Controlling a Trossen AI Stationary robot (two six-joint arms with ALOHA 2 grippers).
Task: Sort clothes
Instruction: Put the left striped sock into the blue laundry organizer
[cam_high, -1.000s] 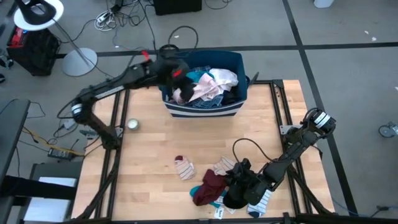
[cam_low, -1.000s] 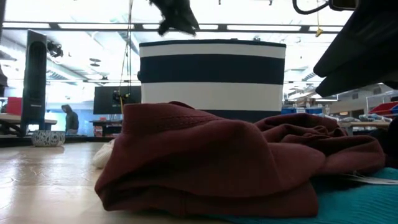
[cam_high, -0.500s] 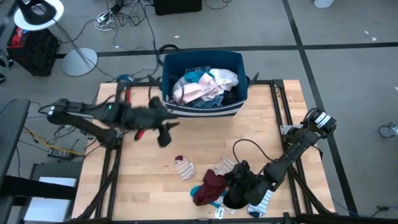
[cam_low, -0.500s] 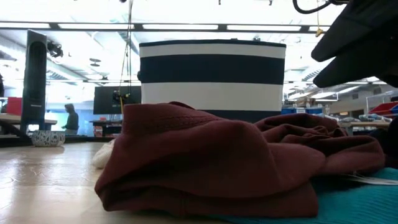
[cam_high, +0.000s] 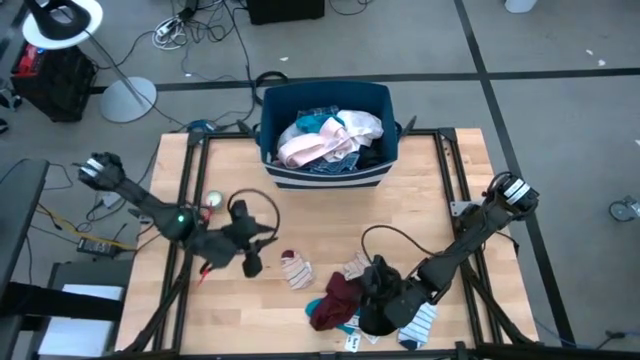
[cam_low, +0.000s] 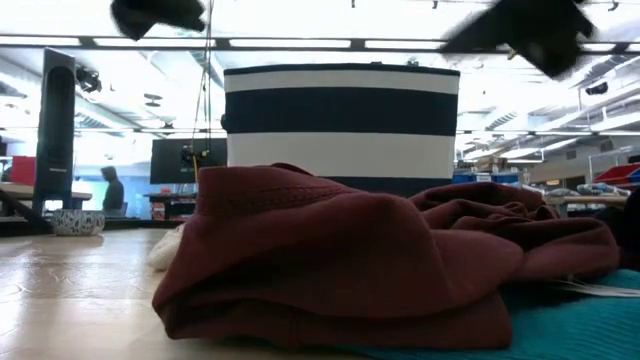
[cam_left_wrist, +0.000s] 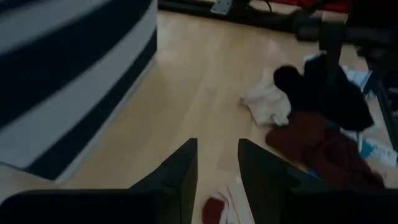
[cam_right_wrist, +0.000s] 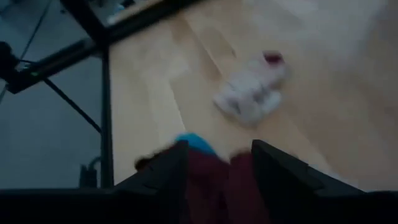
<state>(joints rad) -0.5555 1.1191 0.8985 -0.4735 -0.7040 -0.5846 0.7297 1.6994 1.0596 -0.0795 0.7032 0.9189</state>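
A heap of clothes (cam_high: 330, 138) fills the dark blue bin (cam_high: 325, 178) at the far middle. On the table lie a white sock with red toe (cam_high: 295, 268), a second pale sock (cam_high: 357, 268), a maroon garment (cam_high: 335, 298) on a teal one (cam_high: 350, 325), and a blue-striped sock (cam_high: 422, 325). My left gripper (cam_high: 252, 264) is open and empty, just left of the red-toed sock (cam_left_wrist: 214, 208). My right gripper (cam_high: 365, 300) is open above the maroon garment (cam_right_wrist: 211, 180), which shows between its fingers.
A small round bowl (cam_high: 212, 200) stands at the table's left. The bin's striped wall (cam_low: 340, 120) rises behind the maroon garment (cam_low: 330, 260). Bare wood (cam_high: 330, 225) lies between the bin and the socks. Metal frame rails (cam_high: 185, 250) run along both table sides.
My left gripper has swung from above the bin toward the table's left and near edge, and has come down beside the red-toed sock. My right gripper has risen a little over the maroon garment. The clothes have stayed where they were.
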